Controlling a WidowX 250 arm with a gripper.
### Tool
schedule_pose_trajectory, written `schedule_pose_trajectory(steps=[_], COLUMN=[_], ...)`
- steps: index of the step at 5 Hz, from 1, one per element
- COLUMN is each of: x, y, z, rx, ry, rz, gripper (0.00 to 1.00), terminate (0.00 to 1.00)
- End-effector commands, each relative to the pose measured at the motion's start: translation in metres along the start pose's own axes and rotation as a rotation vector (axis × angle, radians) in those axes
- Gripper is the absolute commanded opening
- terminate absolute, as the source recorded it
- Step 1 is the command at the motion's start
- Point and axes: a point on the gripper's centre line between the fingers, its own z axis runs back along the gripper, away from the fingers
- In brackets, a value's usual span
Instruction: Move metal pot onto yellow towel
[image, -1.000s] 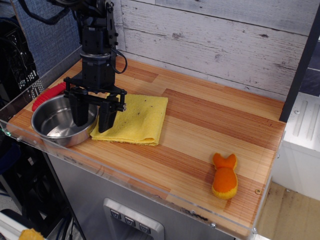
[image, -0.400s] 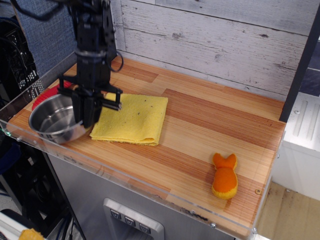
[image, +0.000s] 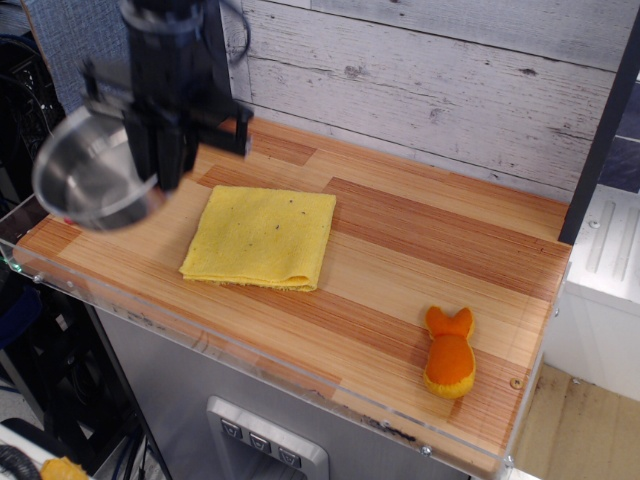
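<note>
The metal pot (image: 88, 172) is a shiny round steel pan, lifted well above the table's left end and tilted, blurred by motion. My gripper (image: 158, 165) is shut on the pot's right rim and holds it in the air. The yellow towel (image: 262, 235) lies flat on the wooden table, below and to the right of the pot, with nothing on it.
A small orange plush toy (image: 449, 353) lies near the front right. A clear acrylic rim (image: 200, 335) runs along the table's front edge. A white plank wall (image: 420, 70) stands behind. The red-handled fork is hidden.
My gripper closed on the pot's rim, then lifted it off the table and up to the left. The towel and the toy have not moved.
</note>
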Motion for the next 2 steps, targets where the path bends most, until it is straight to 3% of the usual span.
schedule_pose_trajectory(steps=[1, 2], x=[0.009, 0.035], y=[-0.053, -0.067], z=[0.029, -0.003], rx=[-0.003, -0.055], ry=[-0.167, -0.048], rz=[-0.180, -0.176], gripper=[0.00, 0.00], terminate=[0.00, 0.00])
